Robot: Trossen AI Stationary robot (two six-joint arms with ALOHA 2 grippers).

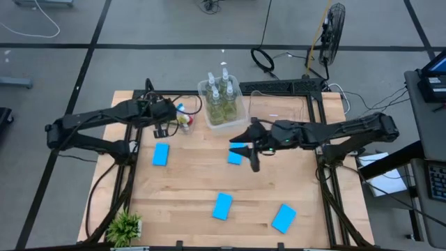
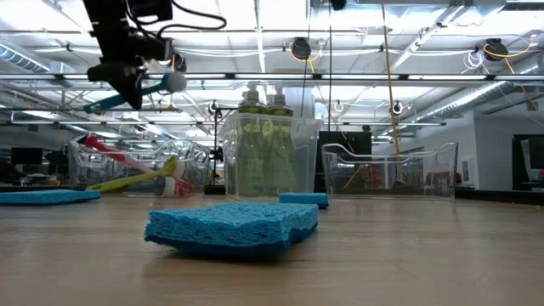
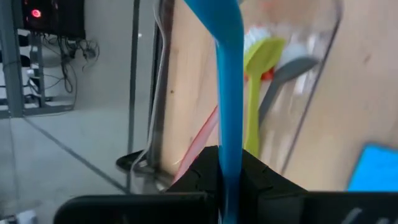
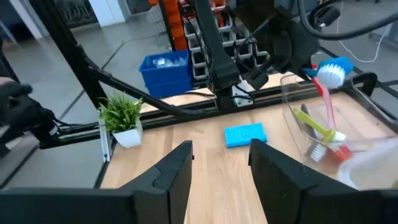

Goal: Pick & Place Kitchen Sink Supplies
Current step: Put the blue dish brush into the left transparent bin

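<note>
My left gripper (image 2: pixel 129 85) is shut on a blue brush (image 2: pixel 161 83) with a white bristle head (image 4: pixel 329 71), held in the air over a clear bin (image 1: pixel 185 120). Yellow (image 3: pixel 255 93), red and grey brushes lie in that bin. Several soap bottles (image 1: pixel 221 97) stand in a second clear bin at the table's far middle. Several light-blue sponges lie flat on the table, among them three (image 1: pixel 161 154), (image 1: pixel 222 206), (image 1: pixel 283 217). My right gripper (image 4: pixel 221 165) hangs open above the table's middle, over another sponge (image 1: pixel 235 156), with nothing between its fingers. My left gripper pinches the blue brush's handle (image 3: pixel 229 155) between its two fingers, partway along its length. The fingers come from above, slanting down. The brush is lifted clear above the brush bin, lying nearly level, its bristle head (image 2: pixel 174 82) toward the bottle bin.
An empty clear bin (image 2: pixel 391 170) stands to the right of the bottle bin at the far edge. A small potted plant (image 1: pixel 125 226) sits at the table's near left corner. Bare wood lies between the sponges.
</note>
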